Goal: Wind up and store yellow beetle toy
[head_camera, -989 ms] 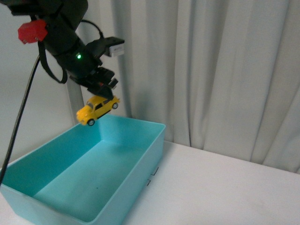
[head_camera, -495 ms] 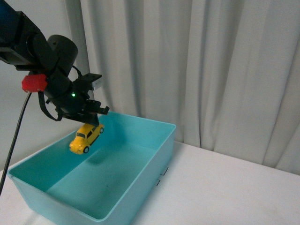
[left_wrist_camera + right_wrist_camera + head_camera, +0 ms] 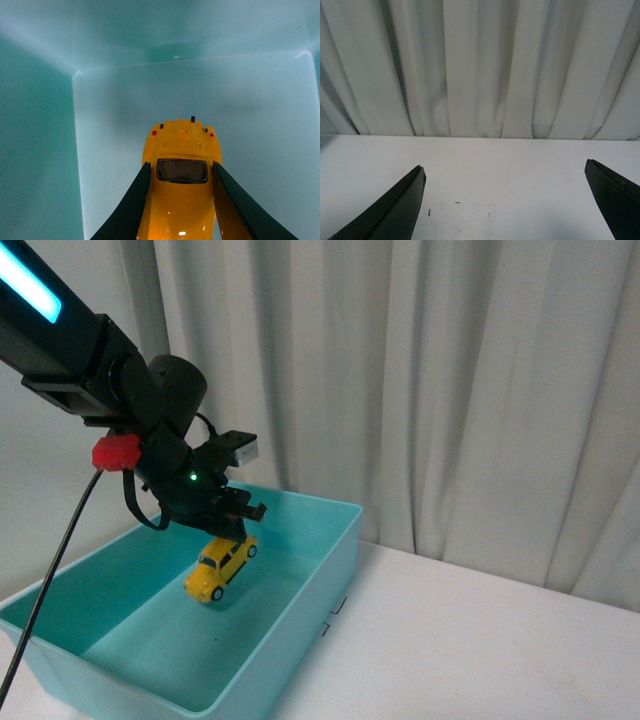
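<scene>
1. One yellow beetle toy [image 3: 221, 568] hangs tilted, one end lower, inside the teal bin [image 3: 338, 545]; whether it touches the floor is unclear.
2. Left gripper [image 3: 233, 528] is clamped on the car, one finger against each flank.
3. Right gripper [image 3: 504, 165] is spread wide and holds nothing, over the white table [image 3: 510, 150].

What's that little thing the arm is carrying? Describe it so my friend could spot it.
Look at the big turquoise bin on the white table, before the curtain. Inside it, above its floor, the fingers of the black left gripper pinch the yellow beetle toy: a glossy rounded car with dark windows, the only yellow thing there.
</scene>
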Robot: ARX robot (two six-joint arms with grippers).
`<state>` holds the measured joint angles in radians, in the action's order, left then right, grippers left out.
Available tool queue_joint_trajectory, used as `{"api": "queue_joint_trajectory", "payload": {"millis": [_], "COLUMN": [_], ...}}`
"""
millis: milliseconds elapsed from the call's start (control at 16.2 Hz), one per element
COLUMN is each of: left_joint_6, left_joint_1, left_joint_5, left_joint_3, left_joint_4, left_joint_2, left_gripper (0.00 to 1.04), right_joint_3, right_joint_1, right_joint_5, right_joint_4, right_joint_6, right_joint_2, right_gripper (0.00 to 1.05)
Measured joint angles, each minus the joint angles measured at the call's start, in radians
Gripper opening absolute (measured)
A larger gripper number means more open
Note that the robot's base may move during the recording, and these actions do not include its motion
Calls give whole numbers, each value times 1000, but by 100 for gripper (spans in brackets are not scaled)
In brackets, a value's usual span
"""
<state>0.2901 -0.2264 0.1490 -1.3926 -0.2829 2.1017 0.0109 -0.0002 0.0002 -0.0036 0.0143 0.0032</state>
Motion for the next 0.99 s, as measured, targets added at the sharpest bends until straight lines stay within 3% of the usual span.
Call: {"api": "queue_joint_trajectory", "payload": {"millis": [62,185,247,495,680,804,865,927,989], "left_joint_6": [5,9,10,1,2,-3,-58,-153,-214], "left_joint_1": [-3,-3,-3,-5,-12,-16,-41,-55,-38], "left_joint_5": [-8,-1,1,8,-54,-154,-95,37,80], "left_joint_3": [0,0,0,43,170,285,408,563,703], "left_joint_4": [-3,-14,-15,25,162,222,437,651,800], "left_joint_2": [0,0,0,-101,-386,-572,-668,-789,-898], "left_gripper": [31,54,56,96,98,98,92,79,67], "right_joint_3": [0,0,0,0,0,0,0,0,0], "right_joint_1": [0,0,0,0,0,0,0,0,0], "right_joint_5": [0,0,0,0,0,0,0,2,0], "right_joint_4": [0,0,0,0,0,0,0,0,0], "right_joint_6": [0,0,0,0,0,0,0,0,0], "right_joint_2": [0,0,0,0,0,0,0,0,0], "right_gripper": [98,98,98,98,98,98,98,98,98]}}
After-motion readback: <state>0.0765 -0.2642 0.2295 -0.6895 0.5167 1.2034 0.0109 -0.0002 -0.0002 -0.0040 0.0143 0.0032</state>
